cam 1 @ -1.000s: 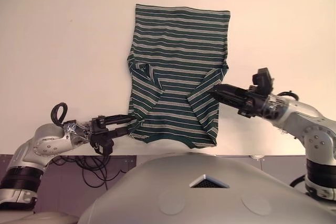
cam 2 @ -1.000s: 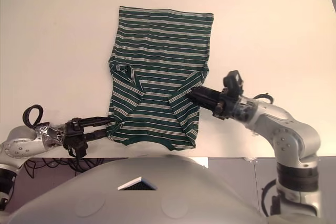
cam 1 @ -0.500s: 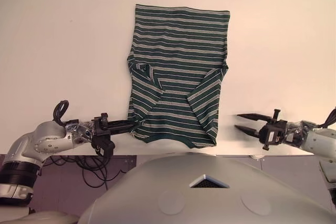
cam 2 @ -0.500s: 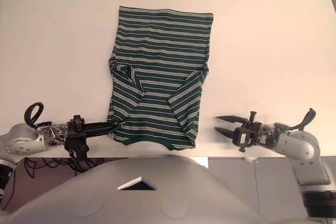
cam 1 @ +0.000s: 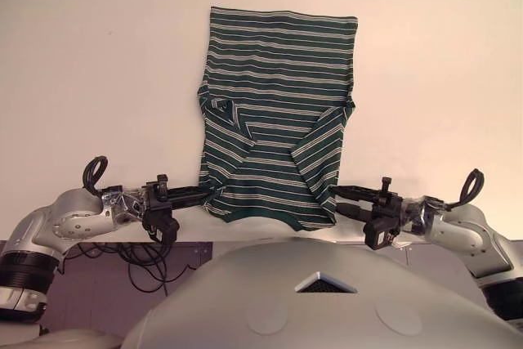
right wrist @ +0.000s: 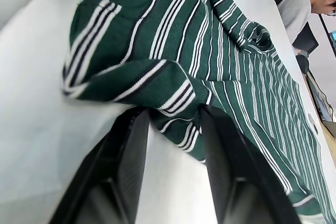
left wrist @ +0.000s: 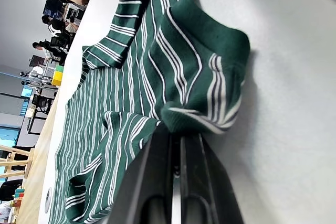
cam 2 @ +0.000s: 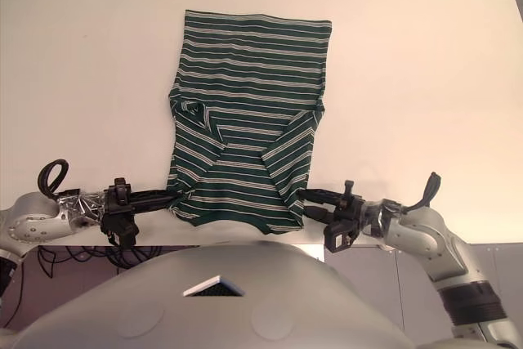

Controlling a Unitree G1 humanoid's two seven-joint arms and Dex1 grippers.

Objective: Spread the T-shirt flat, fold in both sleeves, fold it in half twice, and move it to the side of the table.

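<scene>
Pinching the near-left corner of the dark-green white-striped T-shirt (cam 1: 278,112), left gripper (cam 1: 208,193) clamped; right gripper (cam 1: 336,199) spread apart, straddling the near-right corner.

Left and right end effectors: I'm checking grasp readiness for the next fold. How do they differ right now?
The left end effector is closed, the right end effector open. The left pinches the T-shirt's near left corner; the right only straddles the near right corner. Both lie low along the near edge of the table, pointing inward.
</scene>
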